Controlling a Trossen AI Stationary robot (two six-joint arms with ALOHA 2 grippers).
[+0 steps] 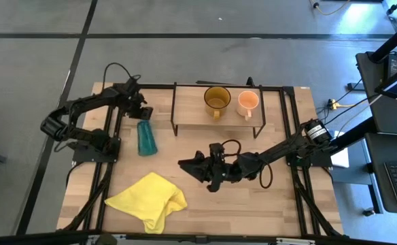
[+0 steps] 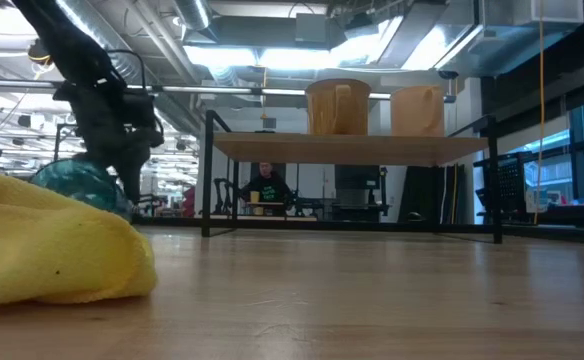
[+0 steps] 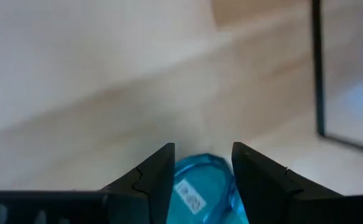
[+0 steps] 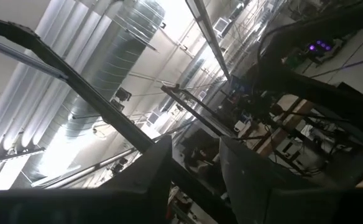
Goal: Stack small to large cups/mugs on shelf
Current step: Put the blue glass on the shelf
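Note:
The teal tumbler (image 1: 146,138) lies on its side on the table, left of the shelf (image 1: 215,121). My left gripper (image 1: 142,114) is open at the tumbler's far end, pointing down, with a finger on either side of that end (image 3: 197,190). The amber mug (image 1: 217,100) and the pale-orange mug (image 1: 247,102) stand side by side on the shelf; both also show in the low view, the amber mug (image 2: 337,106) and the orange mug (image 2: 417,110). My right gripper (image 1: 187,165) is open and empty, high over the middle of the table. My left gripper's fingers (image 3: 160,180) stand on either side of the tumbler's far end (image 3: 197,190), the end with a white sticker, coming from above. I cannot tell whether they touch it. The tumbler lies on its side on the table.
A crumpled yellow cloth (image 1: 149,201) lies near the table's front left and fills the left of the low view (image 2: 42,240). The shelf's black legs (image 1: 174,109) stand just right of the tumbler. A black metal frame (image 1: 290,122) runs along the table's sides.

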